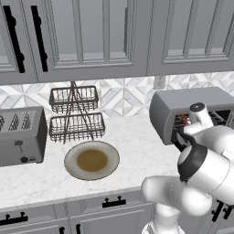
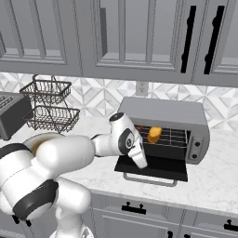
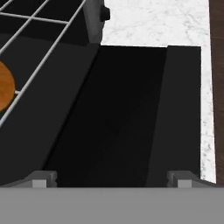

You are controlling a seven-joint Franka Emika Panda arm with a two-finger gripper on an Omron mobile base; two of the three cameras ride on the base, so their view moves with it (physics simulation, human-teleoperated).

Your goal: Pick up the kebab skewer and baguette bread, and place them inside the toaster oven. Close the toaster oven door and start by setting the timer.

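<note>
With the baguette bread [image 2: 155,134] sitting on the toaster oven [image 2: 163,111] rack, the empty, wide-open gripper [image 3: 113,179] is hovering over the lowered toaster oven door [image 2: 155,167], a stiff panel likely best lifted by its bar handle [image 2: 149,181].

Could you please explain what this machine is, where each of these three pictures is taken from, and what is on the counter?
It is a white robot arm on a driving base, in a simulated kitchen. Two pictures come from cameras on the base, behind the arm to its left and right. The third looks along the gripper itself; its two small tips stand wide apart and hold nothing.

On the counter stand a four-slot toaster, a two-tier wire basket, a plate with nothing on it, and the toaster oven. The toaster oven door lies folded down, open. The baguette bread already rests on the rack inside. A bit of red beside it may be the kebab skewer, mostly hidden by the arm. The gripper hovers just above the open door.
</note>
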